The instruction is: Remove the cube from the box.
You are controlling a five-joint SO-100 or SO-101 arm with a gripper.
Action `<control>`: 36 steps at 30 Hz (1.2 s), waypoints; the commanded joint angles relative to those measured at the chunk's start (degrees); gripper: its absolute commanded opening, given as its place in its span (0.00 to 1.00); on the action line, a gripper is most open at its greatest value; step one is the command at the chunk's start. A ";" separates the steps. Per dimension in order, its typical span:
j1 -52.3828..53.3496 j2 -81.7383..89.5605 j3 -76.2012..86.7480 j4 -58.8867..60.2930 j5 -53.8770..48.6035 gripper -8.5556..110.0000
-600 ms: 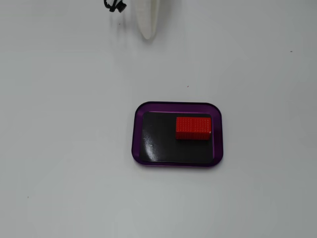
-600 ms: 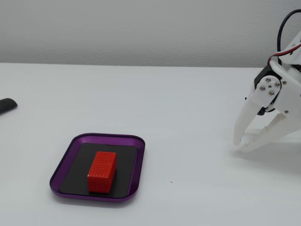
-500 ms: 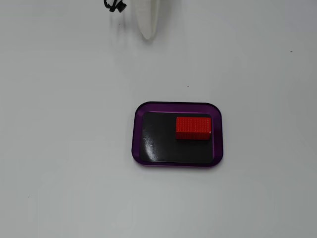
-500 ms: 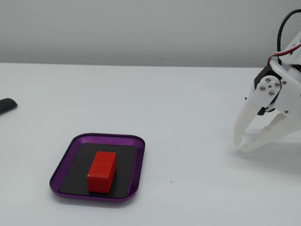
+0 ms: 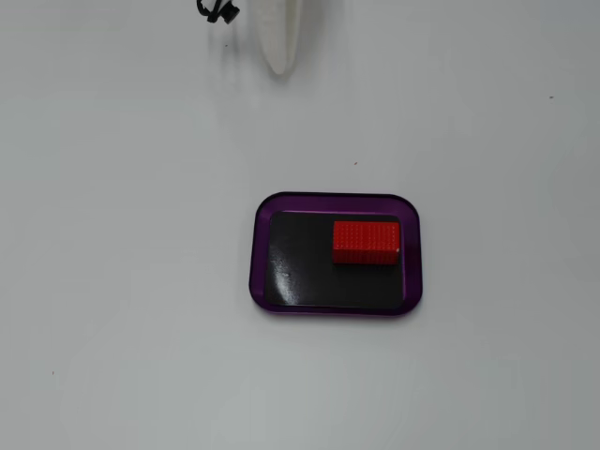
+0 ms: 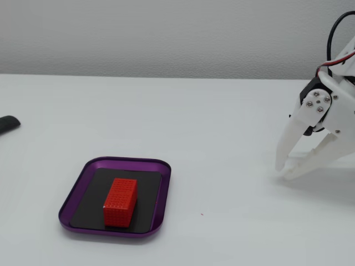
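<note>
Inside the purple-rimmed box (image 5: 262, 253) lies the dotted red cube (image 5: 366, 242).

The white surface (image 6: 222, 122) lies bare on every side of the purple tray (image 6: 77, 191), so a hand could come at it from any edge. Inside the tray the red block (image 6: 120, 201) sits on the black bottom, close to one short rim and one long rim; the widest free floor lies on its other side. The low rim is the only barrier. A small dark object (image 6: 8, 124) rests at the surface's left edge, well apart.
</note>
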 commanded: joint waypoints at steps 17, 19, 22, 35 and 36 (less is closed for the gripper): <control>-0.70 4.13 0.79 -14.50 -0.09 0.07; -0.62 4.13 0.35 -16.08 -0.97 0.07; -0.62 3.60 -1.85 -18.46 -9.23 0.07; -11.51 -44.21 -37.27 -18.02 -12.48 0.13; -12.39 -50.80 -42.19 -16.61 -12.39 0.14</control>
